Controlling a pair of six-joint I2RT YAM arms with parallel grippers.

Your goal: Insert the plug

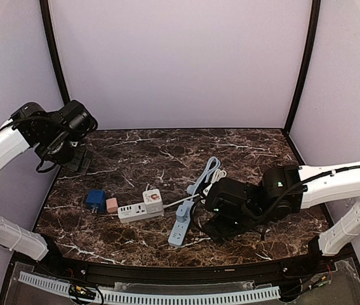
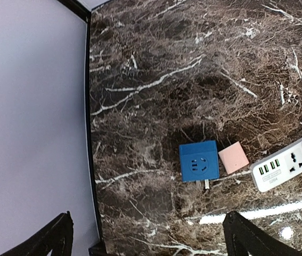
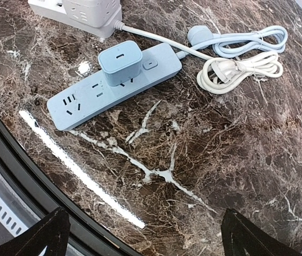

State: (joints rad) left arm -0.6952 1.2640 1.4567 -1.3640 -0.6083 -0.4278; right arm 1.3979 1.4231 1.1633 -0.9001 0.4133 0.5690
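While the right gripper (image 3: 145, 234) hangs with jaws wide apart and empty, I see ahead of it the pale blue plug (image 3: 120, 64) seated in the blue power strip (image 3: 81, 101) near the bench's front edge. My left gripper (image 2: 151, 237), equally spread and holding nothing, looks down on a blue cube adapter (image 2: 198, 161) and a pink cube (image 2: 234, 158) toward the left edge.

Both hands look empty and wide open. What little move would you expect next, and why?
Probably the left hand lowers toward the blue cube plug. It lies loose on the table beside the pink cube, with the white power strip close by, and that hand hangs open nearby, holding nothing.
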